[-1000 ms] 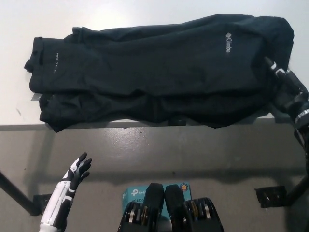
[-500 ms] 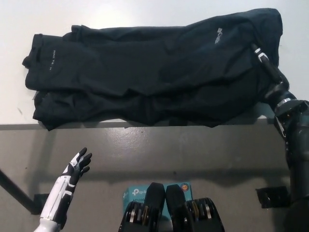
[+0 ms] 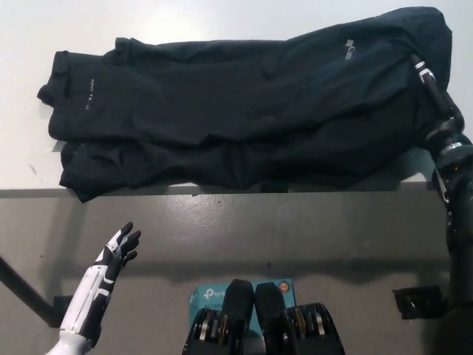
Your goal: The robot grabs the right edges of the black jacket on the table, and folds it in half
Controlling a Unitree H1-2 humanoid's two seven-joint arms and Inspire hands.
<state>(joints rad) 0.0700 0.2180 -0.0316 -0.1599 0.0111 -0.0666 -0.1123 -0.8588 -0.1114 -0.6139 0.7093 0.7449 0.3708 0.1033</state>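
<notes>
Head view. The black jacket (image 3: 244,111) is shown spread across the white counter (image 3: 185,18), its near hem lying along the counter's front edge and slightly overhanging it at the left. The long axis of the garment runs across the picture from left to right; the end bearing a small white label lies at picture left, and the end bearing the white chest logo (image 3: 350,52) lies at picture right, where the cloth is bunched and raised above the counter. The black right hand (image 3: 431,81) is seen at that raised right end, pressed against or under the dark fabric; black on black, its fingers cannot be made out, so whether it is closed on the cloth cannot be told. The white left hand (image 3: 118,250) is held low at lower left, in front of the counter and well apart from the jacket, fingers spread and holding nothing.

The step in hand is judged to be the taking up of the right edge. For a clean fold, both layers of that edge should be secured, the edge lifted clear of the counter, and then carried along the long axis toward the labelled end, so that the crease falls across the garment's middle and the near hem is not dragged off the front edge.
</notes>
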